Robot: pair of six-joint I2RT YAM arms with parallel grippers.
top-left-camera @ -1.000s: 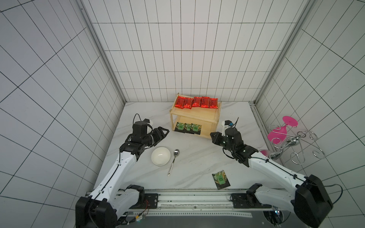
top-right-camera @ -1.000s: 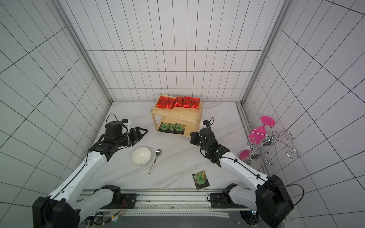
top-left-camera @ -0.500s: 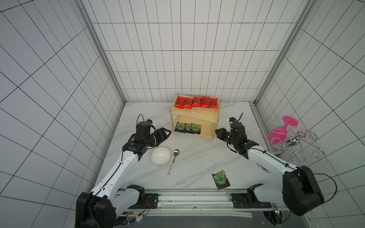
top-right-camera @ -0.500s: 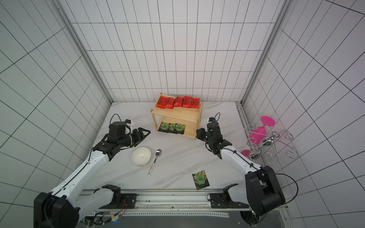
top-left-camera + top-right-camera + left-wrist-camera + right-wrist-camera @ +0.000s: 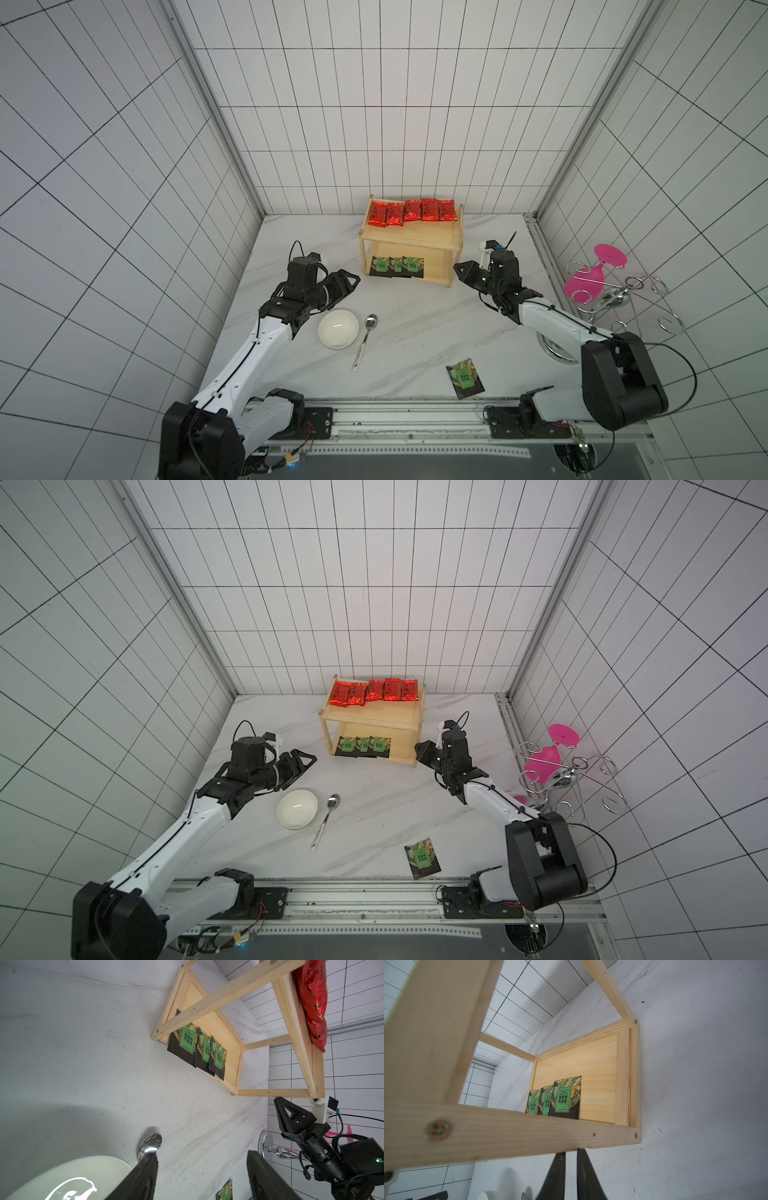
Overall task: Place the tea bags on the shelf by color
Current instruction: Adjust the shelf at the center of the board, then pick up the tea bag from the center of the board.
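marble table [image 5: 415, 316], wooden shelf [image 5: 411, 243], bowl [image 5: 338, 328], spoon [image 5: 365, 341], black packet [image 5: 465, 377]

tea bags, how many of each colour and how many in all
red bags: 5, all on the top tier of the shelf
black bags: 4, with 3 on the lower tier and 1 lying on the table
total: 9

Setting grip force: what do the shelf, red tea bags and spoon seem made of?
The shelf looks like bare light wood: visible grain, screw heads. The red tea bags seem foil: glossy, crinkled, glinting. The spoon has a mirror-bright bowl, likely metal; its white handle could be plastic or ceramic.
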